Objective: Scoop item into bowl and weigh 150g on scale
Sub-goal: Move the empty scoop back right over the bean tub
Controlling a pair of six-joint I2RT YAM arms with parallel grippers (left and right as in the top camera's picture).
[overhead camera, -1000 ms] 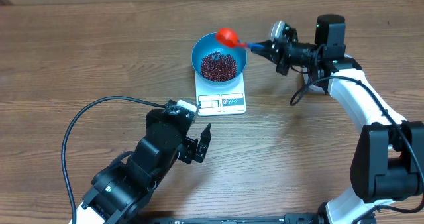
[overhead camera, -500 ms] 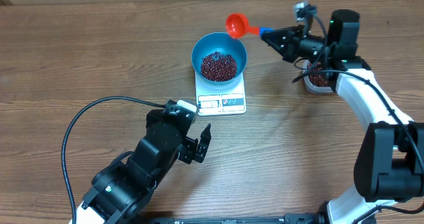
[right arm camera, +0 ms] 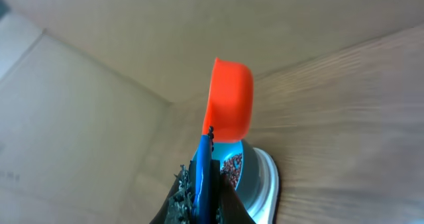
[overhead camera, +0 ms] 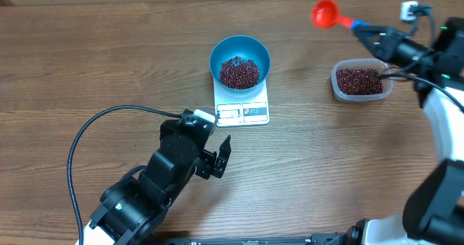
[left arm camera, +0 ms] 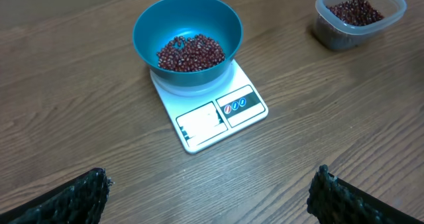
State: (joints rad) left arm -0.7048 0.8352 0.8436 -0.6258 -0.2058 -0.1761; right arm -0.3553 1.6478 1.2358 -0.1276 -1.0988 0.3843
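The blue bowl (overhead camera: 240,43) stands on the white scale (overhead camera: 242,112) at mid-table and holds a pile of red-brown beans (overhead camera: 239,72). My right gripper (overhead camera: 366,29) is shut on the blue handle of a red scoop (overhead camera: 324,14), held in the air at the back right, behind the tub and well clear of the bowl. In the right wrist view the scoop (right arm camera: 232,108) is tipped on edge, with the bowl (right arm camera: 248,167) behind it. My left gripper (overhead camera: 217,158) is open and empty, near the table's front. Its view shows the bowl (left arm camera: 187,15) and scale (left arm camera: 218,114) ahead.
A clear plastic tub (overhead camera: 360,80) of more beans sits to the right of the scale, below the right arm; the left wrist view has the tub (left arm camera: 358,12) at top right. A black cable (overhead camera: 80,143) loops on the table left of the left arm.
The right arm has swung the red scoop from over the bowl's far rim to the back right, toward the tub, which now shows fully. The left arm has not moved.
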